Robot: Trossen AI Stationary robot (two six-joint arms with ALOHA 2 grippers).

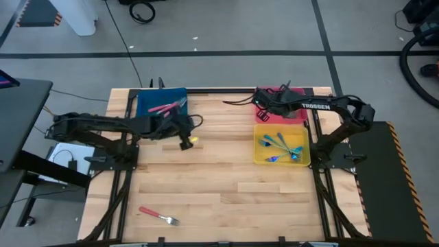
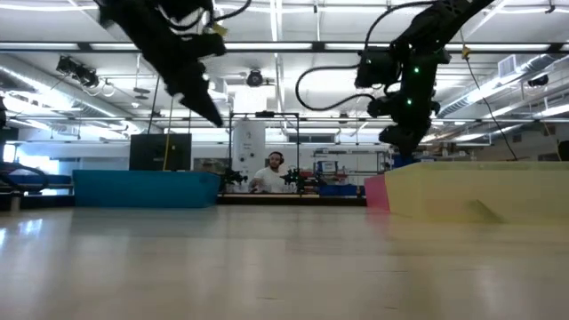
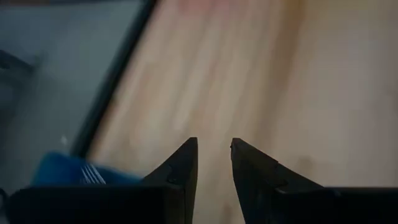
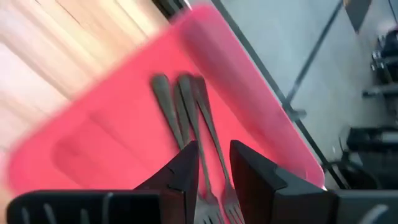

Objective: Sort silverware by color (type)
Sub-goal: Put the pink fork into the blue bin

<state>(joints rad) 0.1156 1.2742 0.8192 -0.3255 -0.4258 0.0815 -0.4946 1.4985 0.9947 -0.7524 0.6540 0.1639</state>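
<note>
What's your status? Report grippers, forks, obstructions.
Left gripper open and empty, above the table by the blue tray. Right gripper open over metal forks in the red tray. One red-handled fork unsorted on the table; nothing obstructing.

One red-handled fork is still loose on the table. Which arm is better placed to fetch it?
Left, probably. The red-handled fork lies on the left side; the left claw is open and empty, while the right claw hovers over the red tray.

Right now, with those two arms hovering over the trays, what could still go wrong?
One red-handled fork lies alone at the table's near edge, far from the left gripper; a clumsy pick might push it off. The right gripper hangs just above the metal forks in the red tray; dipping lower, it could scatter them.
</note>
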